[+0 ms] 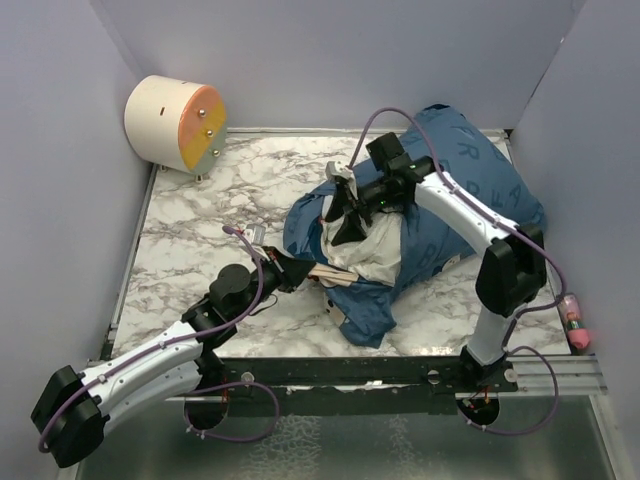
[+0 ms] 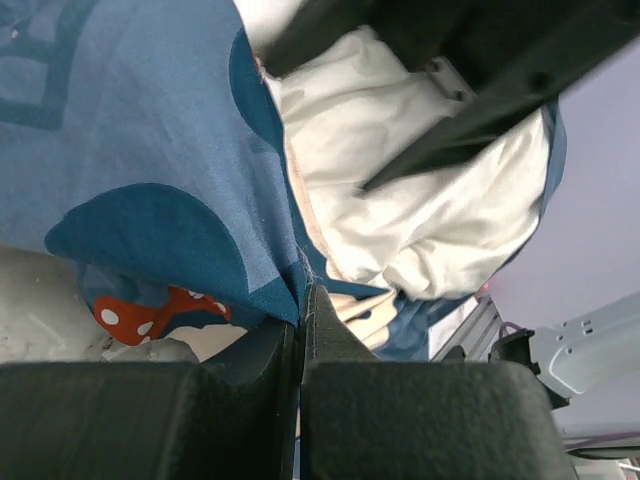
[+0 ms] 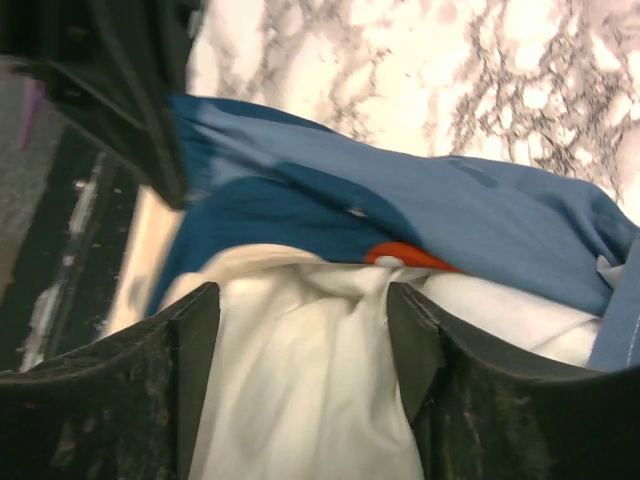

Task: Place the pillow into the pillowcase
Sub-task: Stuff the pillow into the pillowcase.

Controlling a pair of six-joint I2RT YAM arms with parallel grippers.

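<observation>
Two hands: left hand pinching pillowcase hem; right hand spread over crumpled white pillow.

Pillowcase matt blue cloth; pillow white cloth; table glossy marble.
</observation>
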